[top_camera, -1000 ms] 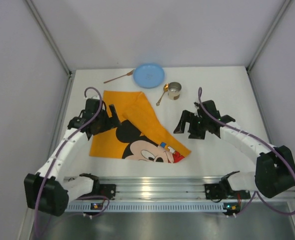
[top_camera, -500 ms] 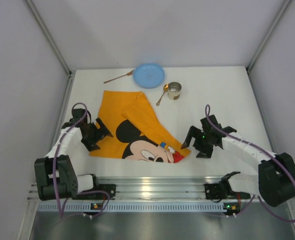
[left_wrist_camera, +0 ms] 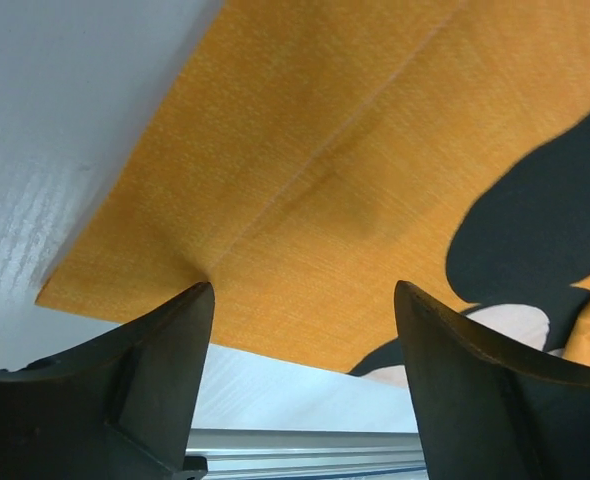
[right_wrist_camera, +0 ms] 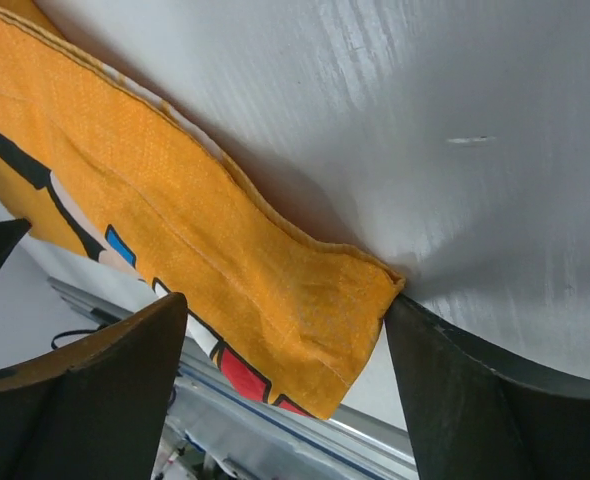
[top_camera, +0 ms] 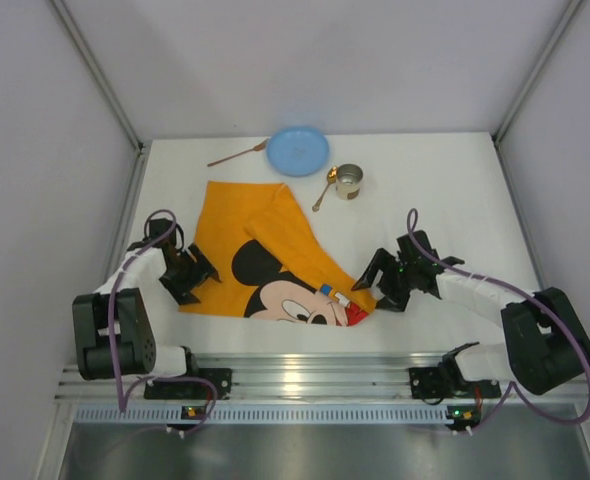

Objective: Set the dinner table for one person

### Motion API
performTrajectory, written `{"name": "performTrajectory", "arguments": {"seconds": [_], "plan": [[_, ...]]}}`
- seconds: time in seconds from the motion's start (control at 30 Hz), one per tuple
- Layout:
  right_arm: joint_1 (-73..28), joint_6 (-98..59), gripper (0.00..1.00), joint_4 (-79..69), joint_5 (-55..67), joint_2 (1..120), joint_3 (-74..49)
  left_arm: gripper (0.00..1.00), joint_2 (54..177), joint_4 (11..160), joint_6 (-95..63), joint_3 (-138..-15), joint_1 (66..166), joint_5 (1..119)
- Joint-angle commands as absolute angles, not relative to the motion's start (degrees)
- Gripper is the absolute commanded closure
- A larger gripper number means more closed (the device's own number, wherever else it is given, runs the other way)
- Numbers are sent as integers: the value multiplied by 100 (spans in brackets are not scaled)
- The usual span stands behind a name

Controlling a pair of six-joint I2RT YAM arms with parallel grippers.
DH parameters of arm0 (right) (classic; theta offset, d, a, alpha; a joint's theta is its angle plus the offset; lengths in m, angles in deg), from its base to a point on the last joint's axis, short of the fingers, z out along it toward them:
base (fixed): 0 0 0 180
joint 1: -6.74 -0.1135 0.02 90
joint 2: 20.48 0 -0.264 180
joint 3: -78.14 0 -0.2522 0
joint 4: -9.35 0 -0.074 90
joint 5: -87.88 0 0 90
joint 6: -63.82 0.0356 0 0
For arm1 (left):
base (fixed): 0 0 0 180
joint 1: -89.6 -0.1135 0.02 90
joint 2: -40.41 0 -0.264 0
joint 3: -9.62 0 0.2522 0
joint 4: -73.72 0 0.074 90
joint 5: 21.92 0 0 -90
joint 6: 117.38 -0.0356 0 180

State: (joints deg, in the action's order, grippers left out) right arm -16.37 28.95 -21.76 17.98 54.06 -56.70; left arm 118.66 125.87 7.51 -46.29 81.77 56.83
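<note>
- Dinner table [top_camera: 455, 190] is the big white top under everything. It runs from the metal rail [top_camera: 305, 372] by the arm bases out to the back wall.
- An orange Mickey Mouse cloth [top_camera: 265, 250] lies flat on it, at the front and a bit to the left. One long strip of the cloth is folded over on top of the picture.
- Your left gripper [top_camera: 195, 277] sits low at the cloth's front left corner. Its jaws are wide apart and hold nothing.
- In the left wrist view, the flat cloth edge lies between the two fingers [left_wrist_camera: 125, 370]. One fingertip touches that edge.
- Your right gripper [top_camera: 380, 285] sits low at the cloth's front right corner. Its jaws are wide apart too, and they hold nothing.
- In the right wrist view, the folded corner lies between the fingers [right_wrist_camera: 475, 400]. One fingertip touches the corner.
- At the back sits a blue plate [top_camera: 297, 150], with a fork [top_camera: 237, 154] pointing at its left side.
- A small metal cup [top_camera: 349, 181] stands near the plate, with a gold spoon [top_camera: 325, 188] just beside it.
</note>
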Motion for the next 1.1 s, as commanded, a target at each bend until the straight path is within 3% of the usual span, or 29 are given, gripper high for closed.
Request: {"name": "performTrajectory", "arguments": {"seconds": [0.0, 0.03, 0.07, 0.1, 0.13, 0.17, 0.2, 0.23, 0.27, 0.3, 0.63, 0.93, 1.07], "plan": [[-1646, 2980, 23, -1803, 1853, 5563, -5690, 24, 12143, 12379, 813, -4703, 8134, 5850], [-1646, 2972, 26, -1821, 1845, 5572, -5681, 25, 12214, 12352, 804, -4703, 8134, 5823], [-1646, 2963, 35, -1812, 1862, 5581, -5681, 34, 12362, 12308, 786, -4703, 8126, 5788], [-1646, 2928, 58, -1812, 1871, 5598, -5672, 39, 12425, 12203, 786, -4677, 8143, 5753], [-1646, 2919, 67, -1821, 1889, 5598, -5663, 45, 12495, 12133, 786, -4668, 8134, 5753], [-1646, 2901, 77, -1821, 1897, 5598, -5663, 58, 12591, 12071, 760, -4659, 8126, 5718], [-1646, 2866, 95, -1812, 1897, 5590, -5663, 64, 12644, 12010, 734, -4633, 8134, 5700], [-1646, 2849, 100, -1856, 1880, 5581, -5646, 71, 12689, 11896, 716, -4633, 8126, 5665], [-1646, 2822, 100, -1874, 1880, 5555, -5628, 98, 12732, 11895, 699, -4650, 8125, 5682], [-1646, 2779, 100, -1909, 1871, 5511, -5602, 100, 12803, 11895, 664, -4702, 8134, 5700], [-1024, 2321, 100, -3121, 1599, 4527, -4425, 100, 11943, 13089, 356, -6142, 8143, 6139], [-267, 2242, 100, -3535, 1897, 4526, -2246, 100, 11573, 13809, 347, -8550, 8178, 5893], [-187, 2409, 100, -3614, 1643, 4527, -912, 100, 11636, 13891, 329, -9685, 8897, 6412]]}}
